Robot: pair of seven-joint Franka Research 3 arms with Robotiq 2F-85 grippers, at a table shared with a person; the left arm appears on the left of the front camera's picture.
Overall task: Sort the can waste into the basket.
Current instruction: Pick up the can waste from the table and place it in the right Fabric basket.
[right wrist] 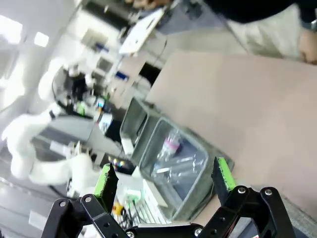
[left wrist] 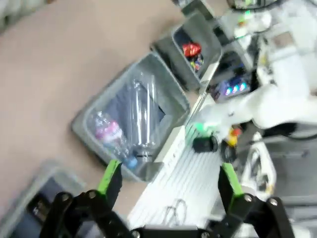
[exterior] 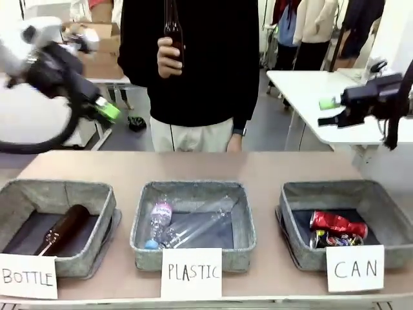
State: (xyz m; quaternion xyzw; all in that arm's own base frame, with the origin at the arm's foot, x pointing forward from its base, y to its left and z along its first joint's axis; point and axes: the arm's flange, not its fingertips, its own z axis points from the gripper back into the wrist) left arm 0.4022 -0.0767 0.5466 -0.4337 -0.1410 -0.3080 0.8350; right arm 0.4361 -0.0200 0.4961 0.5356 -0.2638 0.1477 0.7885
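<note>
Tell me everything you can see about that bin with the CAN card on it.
The basket is a square grey bin of woven, felt-like fabric with soft, slightly sagging walls and a dark floor. It sits upright on the tan table, the rightmost of three matching bins in the front view, apart from its neighbour. A white card hand-lettered CAN stands against its near wall. Inside lie a dented red can and, in front of it, a dark can with colourful print.
</note>
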